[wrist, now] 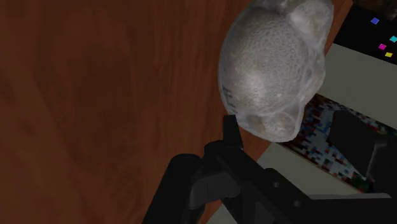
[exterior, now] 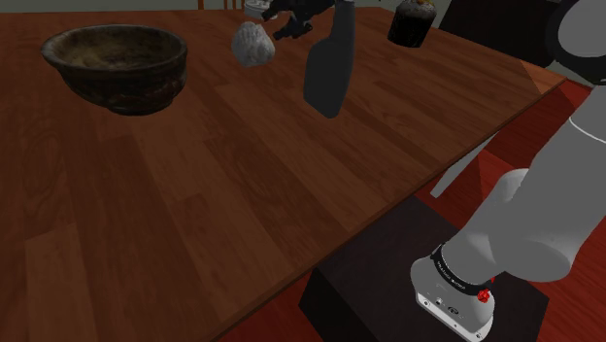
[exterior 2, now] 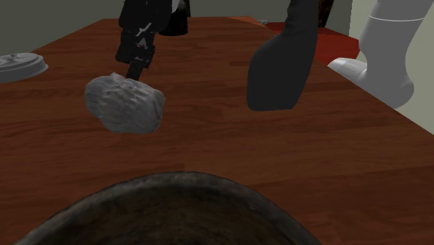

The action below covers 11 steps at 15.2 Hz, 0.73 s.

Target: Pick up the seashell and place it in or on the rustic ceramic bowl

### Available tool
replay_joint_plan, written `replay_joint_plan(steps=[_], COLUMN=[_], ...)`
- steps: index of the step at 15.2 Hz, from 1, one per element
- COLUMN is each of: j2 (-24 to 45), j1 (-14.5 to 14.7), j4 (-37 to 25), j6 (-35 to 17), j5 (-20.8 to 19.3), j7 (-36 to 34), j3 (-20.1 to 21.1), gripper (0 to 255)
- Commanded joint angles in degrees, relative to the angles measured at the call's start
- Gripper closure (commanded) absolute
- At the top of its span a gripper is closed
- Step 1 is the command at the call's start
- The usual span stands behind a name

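The seashell [exterior: 254, 44] is a pale grey, lumpy, rounded thing held above the brown wooden table [exterior: 223, 185]. My black gripper [exterior: 283, 26] is shut on its far end. In the second exterior view the seashell [exterior 2: 125, 103] hangs from the gripper [exterior 2: 136, 69], a little beyond the bowl's dark rim [exterior 2: 174, 182]. The rustic bowl [exterior: 117, 66] is dark, rough and round, and stands at the shoulder view's left, apart from the shell. In the wrist view the seashell [wrist: 275, 70] sits at the fingertips [wrist: 230, 129], over the table's edge.
A tall dark bottle-like vase [exterior: 330, 66] stands just right of the shell in the shoulder view, close to the gripper. A dark cup [exterior: 410, 21] is at the back. A pale round lid [exterior 2: 21, 64] lies at the second exterior view's left.
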<state>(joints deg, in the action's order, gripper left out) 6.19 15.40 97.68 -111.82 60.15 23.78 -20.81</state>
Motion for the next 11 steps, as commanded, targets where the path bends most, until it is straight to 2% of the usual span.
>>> replay_joint_plan(steps=[1,11], j2=[6.1,7.9], j1=[-1.4,0.4], j4=[-8.5,-7.7], j6=[6.6,2.6], j5=[0.1,1.2], j7=[-7.7,-7.2], j3=[-0.7,0.9], gripper=[0,0])
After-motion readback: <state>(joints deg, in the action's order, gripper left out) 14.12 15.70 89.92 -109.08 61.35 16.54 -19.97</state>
